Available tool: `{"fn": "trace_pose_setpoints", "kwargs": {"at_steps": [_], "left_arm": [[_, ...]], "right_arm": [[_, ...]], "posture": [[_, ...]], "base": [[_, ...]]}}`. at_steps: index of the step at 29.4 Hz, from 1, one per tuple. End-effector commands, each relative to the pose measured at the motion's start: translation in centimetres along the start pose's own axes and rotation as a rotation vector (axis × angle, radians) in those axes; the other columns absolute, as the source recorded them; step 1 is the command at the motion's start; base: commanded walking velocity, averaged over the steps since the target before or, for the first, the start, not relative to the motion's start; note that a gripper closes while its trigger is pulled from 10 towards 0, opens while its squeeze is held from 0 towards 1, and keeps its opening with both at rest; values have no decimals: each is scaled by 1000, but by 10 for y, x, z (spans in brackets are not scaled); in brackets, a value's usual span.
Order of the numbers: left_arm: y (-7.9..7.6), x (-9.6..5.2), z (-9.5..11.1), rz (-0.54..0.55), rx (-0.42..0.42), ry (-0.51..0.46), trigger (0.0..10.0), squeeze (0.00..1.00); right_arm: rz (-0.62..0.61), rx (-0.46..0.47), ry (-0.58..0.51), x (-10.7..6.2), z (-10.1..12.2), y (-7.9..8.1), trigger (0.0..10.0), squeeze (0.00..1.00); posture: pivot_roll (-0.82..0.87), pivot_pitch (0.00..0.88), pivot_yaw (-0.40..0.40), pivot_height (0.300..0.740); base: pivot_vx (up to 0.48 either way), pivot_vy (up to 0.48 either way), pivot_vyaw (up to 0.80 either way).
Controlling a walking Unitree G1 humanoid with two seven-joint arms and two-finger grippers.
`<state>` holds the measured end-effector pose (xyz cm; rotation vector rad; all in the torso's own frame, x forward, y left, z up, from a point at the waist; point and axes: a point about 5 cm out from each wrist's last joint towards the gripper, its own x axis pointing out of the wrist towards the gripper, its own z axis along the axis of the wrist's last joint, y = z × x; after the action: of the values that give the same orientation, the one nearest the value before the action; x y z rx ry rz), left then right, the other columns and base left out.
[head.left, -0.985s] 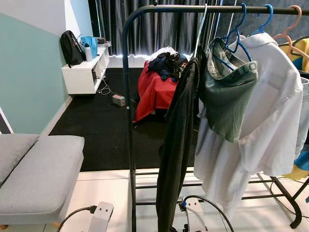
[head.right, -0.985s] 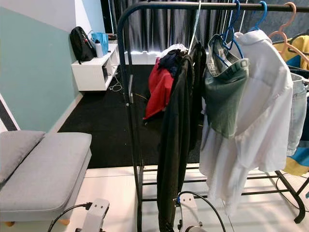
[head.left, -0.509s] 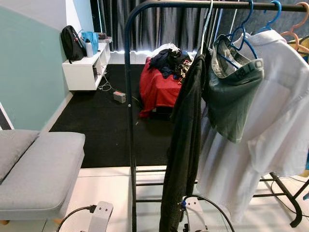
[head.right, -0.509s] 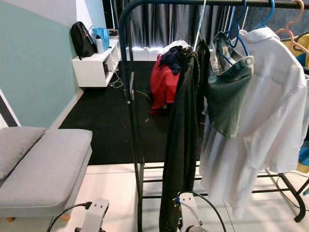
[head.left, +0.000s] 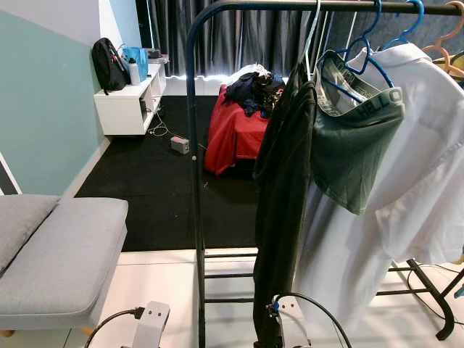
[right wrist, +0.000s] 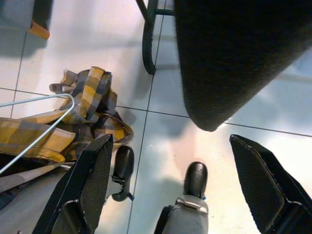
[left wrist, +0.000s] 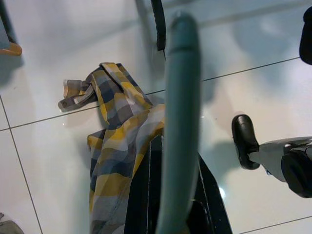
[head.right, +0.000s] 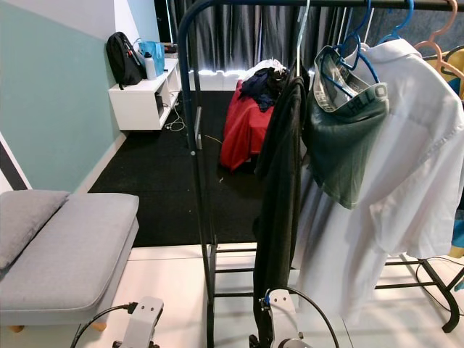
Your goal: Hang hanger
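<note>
Hanger point(left wrist: 180, 122) with one plaid shirt point(left wrist: 114, 161), left hand point(left wrist: 178, 185) clamped on it, right hand point(right wrist: 170, 146) spread apart

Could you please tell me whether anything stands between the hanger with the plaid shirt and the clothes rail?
Nothing visible does. The hanger, carrying the plaid shirt, sits low near the floor in the left gripper. The rail has a bare stretch to the left of the black garment.

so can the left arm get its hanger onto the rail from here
Probably yes: the rail is bare left of the black coat, but the left gripper holding the hanger hangs low near the floor, so a long lift.
</note>
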<state>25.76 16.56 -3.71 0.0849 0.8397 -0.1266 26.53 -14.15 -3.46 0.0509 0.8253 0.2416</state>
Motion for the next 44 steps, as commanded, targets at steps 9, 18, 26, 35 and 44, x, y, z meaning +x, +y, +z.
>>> {"fn": "trace_pose_setpoints", "kwargs": {"at_steps": [9,18,26,35,44], "left_arm": [[2,-1,-4,-7,-30,12,10000,0],[2,-1,-5,-10,15,32,10000,0],[1,0,-5,-13,37,31,10000,0],[2,0,-2,-8,47,33,10000,0],[4,0,1,1,48,32,10000,0]], "right_arm": [[25,30,-6,1,-1,4,10000,0],[13,21,-16,1,-1,4,10000,0],[11,27,-17,0,-1,4,10000,0],[10,26,-16,1,1,4,10000,0],[0,34,-18,1,4,4,10000,0]], "posture": [[74,72,35,740],[75,77,43,740],[78,71,41,740],[80,84,46,740],[74,107,43,740]], "base": [[0,0,0],[0,0,0],[0,0,0],[0,0,0],[0,0,0]]}}
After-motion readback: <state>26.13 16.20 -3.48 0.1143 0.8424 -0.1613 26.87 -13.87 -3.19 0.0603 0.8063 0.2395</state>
